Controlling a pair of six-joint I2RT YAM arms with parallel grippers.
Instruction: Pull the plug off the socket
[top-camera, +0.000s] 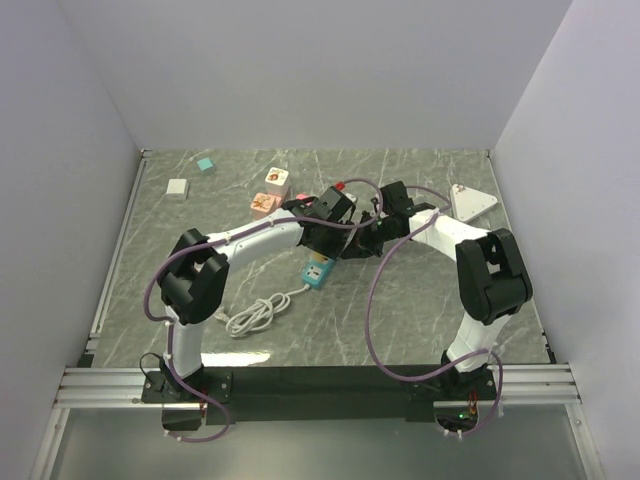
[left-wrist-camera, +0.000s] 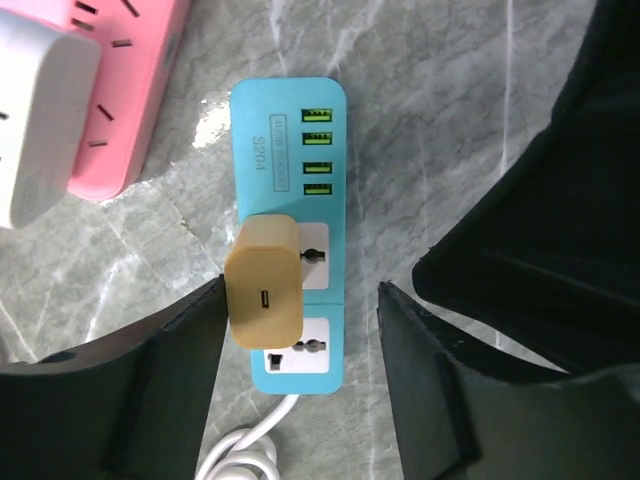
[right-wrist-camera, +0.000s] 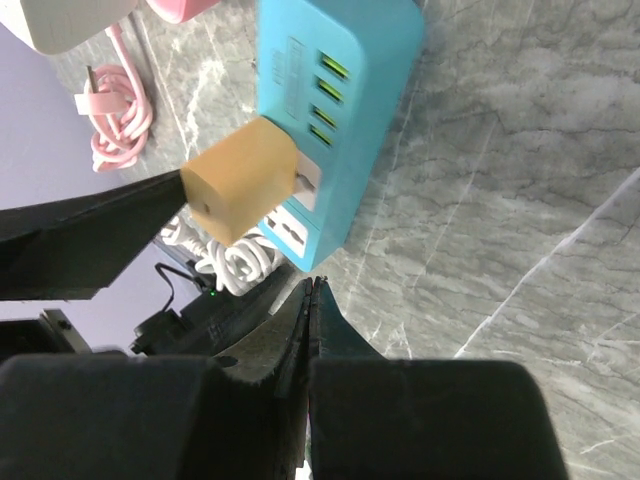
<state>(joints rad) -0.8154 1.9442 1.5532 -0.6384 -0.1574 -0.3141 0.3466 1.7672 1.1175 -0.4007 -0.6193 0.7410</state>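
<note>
my left gripper (left-wrist-camera: 300, 305) stands open, holding nothing, matte black fingers (left-wrist-camera: 170, 350) astride the glossy blue power strip (left-wrist-camera: 290, 110). the boxy tan plug (left-wrist-camera: 265, 290) sits in the strip's socket. my right gripper (right-wrist-camera: 310, 300), shut and empty, is beside the strip's cable end.

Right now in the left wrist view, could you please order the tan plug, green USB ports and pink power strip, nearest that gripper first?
1. Tan plug, between left gripper fingers.
2. Green USB ports, just ahead.
3. Pink power strip, upper left.
</note>
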